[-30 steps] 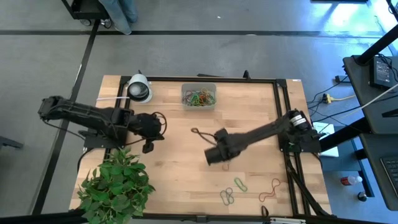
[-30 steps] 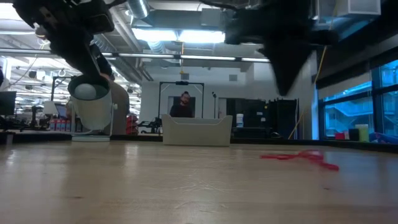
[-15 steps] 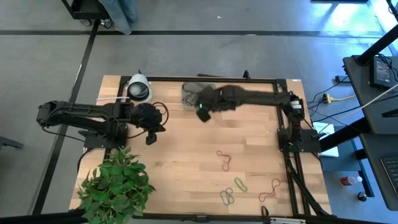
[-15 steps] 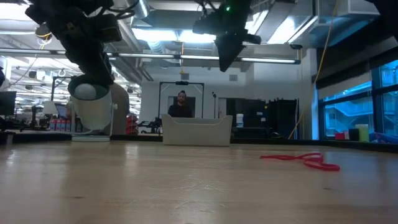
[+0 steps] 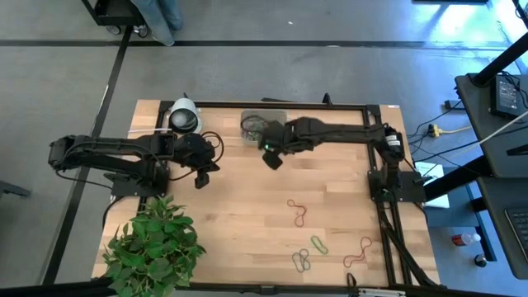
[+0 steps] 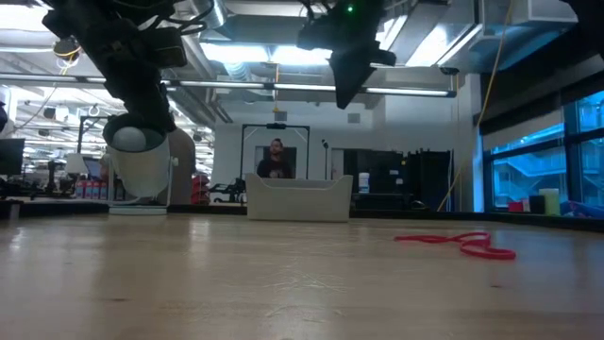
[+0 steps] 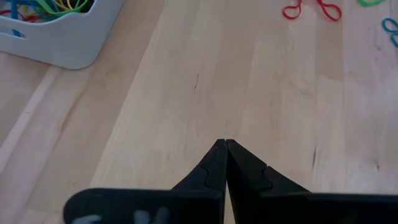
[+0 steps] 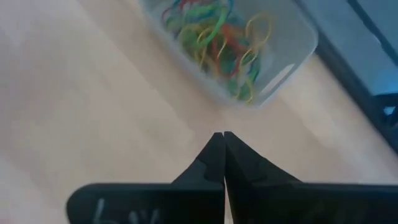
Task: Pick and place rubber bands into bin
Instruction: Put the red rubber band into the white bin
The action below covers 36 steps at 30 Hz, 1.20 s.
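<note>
A light wooden table [image 5: 231, 206] with a black frame along its far and right edges carries everything here. At its far edge sits a clear plastic bin [image 5: 251, 125] of coloured rubber bands, with a white lamp to its left. A leafy green plant [image 5: 153, 246] fills the near left corner. Loose rubber bands [image 5: 298, 212] lie scattered toward the near right: a red one, green and pale ones (perhaps tangled together), and another red one [image 5: 358, 251] nearest the right edge.
</note>
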### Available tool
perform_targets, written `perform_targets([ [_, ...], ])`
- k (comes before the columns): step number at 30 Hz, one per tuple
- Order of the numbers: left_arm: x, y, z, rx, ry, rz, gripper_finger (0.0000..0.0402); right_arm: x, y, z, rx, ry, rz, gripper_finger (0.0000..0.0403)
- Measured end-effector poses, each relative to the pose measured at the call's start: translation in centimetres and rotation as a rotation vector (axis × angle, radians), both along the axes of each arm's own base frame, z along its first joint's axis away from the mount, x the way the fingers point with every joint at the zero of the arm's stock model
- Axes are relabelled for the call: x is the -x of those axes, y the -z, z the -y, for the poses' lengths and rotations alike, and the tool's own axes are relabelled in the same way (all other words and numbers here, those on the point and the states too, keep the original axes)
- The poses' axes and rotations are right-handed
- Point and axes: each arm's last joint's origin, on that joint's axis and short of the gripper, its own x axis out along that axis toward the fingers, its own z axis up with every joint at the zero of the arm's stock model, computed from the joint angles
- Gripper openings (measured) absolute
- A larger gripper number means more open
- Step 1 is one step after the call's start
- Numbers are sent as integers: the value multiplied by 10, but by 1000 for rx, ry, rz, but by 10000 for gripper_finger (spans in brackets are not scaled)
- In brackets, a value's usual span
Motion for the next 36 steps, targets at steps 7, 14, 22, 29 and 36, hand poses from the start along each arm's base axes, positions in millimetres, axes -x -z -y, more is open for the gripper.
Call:
perform_targets([
  [7, 0, 0, 1, 5, 19, 2, 1, 5, 18, -45, -57, 37, -30, 0],
  [14, 0, 0, 2, 29, 53, 7, 1, 15, 37, -90, -129, 96, -47, 0],
  [22, 0, 0, 2, 26, 57, 7, 1, 30, 70, -127, -249, 199, -85, 0],
  [29, 0, 0, 2, 20, 67, 7, 1, 49, 106, -139, -296, 369, -158, 26],
  [36, 0, 0, 2, 20, 79, 1, 1, 55, 146, -141, -426, 399, -137, 90],
])
